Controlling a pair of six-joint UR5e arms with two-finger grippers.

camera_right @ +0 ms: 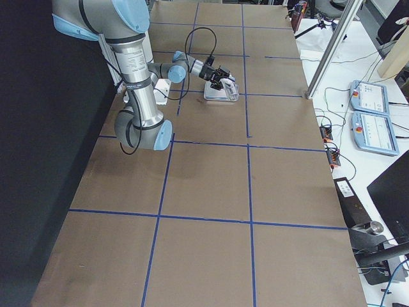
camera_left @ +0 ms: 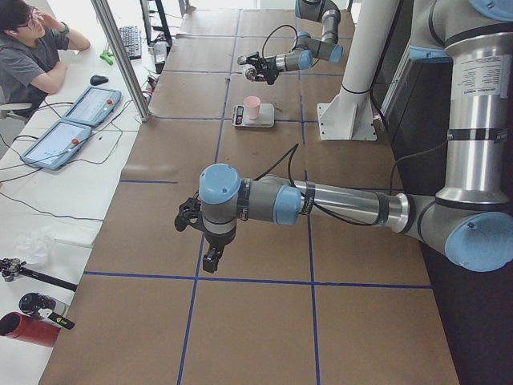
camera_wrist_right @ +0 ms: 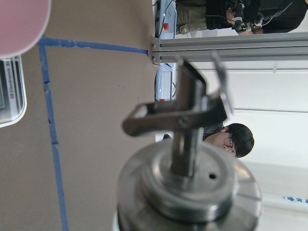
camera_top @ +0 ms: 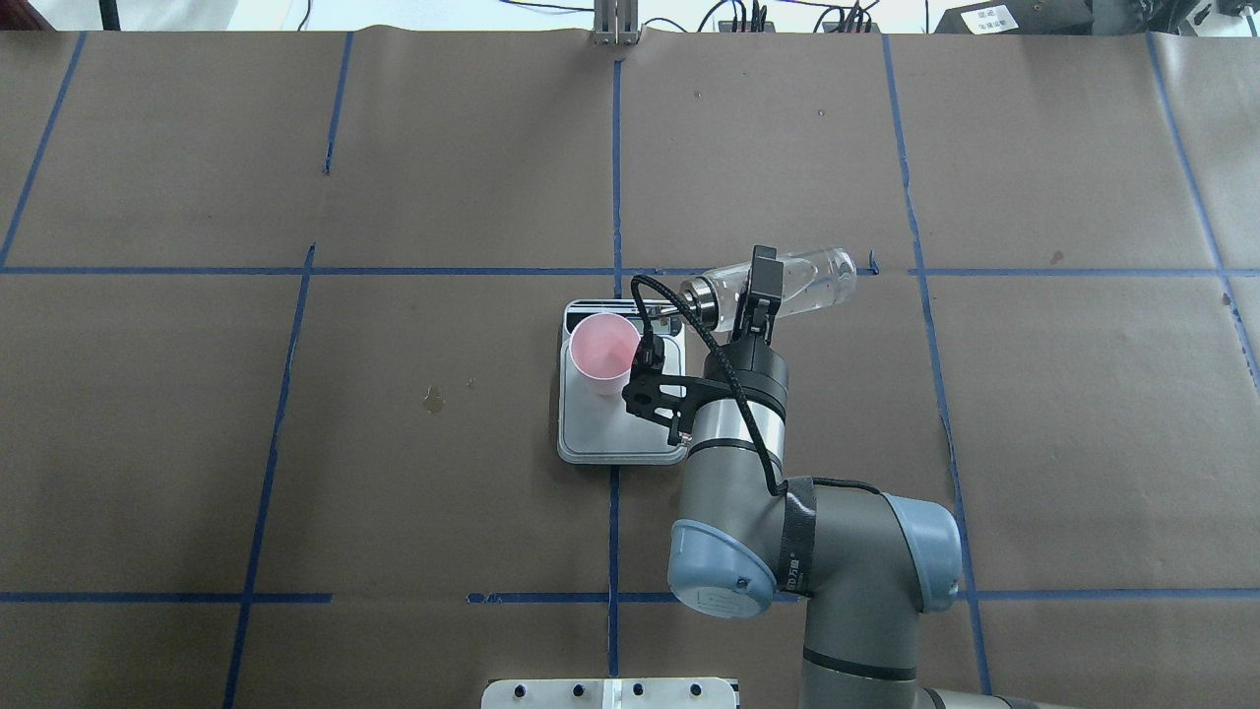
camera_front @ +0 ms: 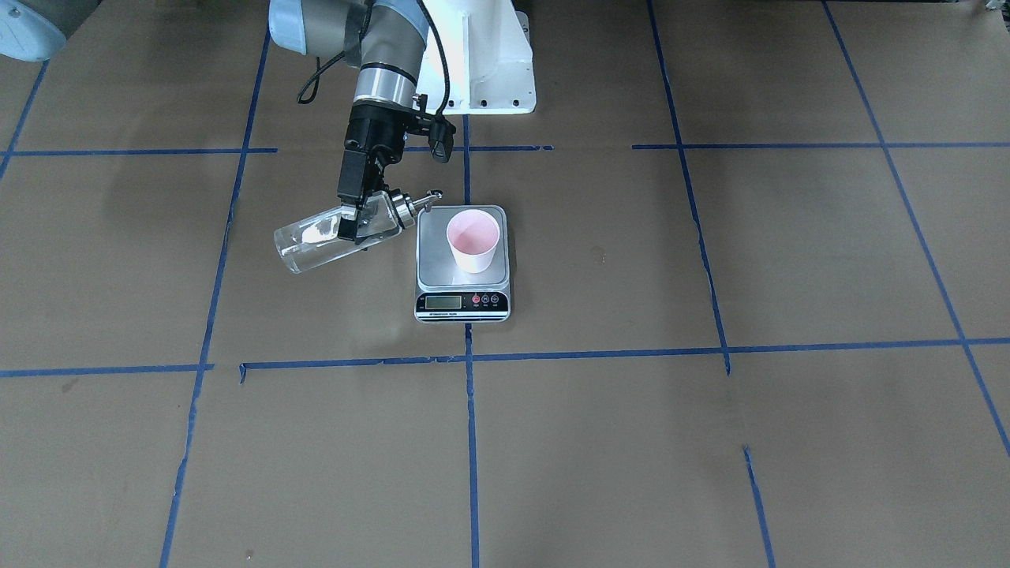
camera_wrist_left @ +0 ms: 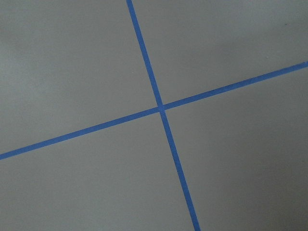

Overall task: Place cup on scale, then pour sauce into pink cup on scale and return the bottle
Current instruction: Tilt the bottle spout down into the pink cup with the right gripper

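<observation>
Sideways, bottle [camera_front: 316, 237] clamped in right end effector [camera_front: 357, 225], spout [camera_front: 428, 198] near cup [camera_front: 473, 241] on scale [camera_front: 432, 264]

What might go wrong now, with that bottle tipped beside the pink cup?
The spout sits short of the cup, so the pour may hit the scale instead. The light cup might also topple if the spout bumps it. The smooth bottle could slip in the fingers.
</observation>
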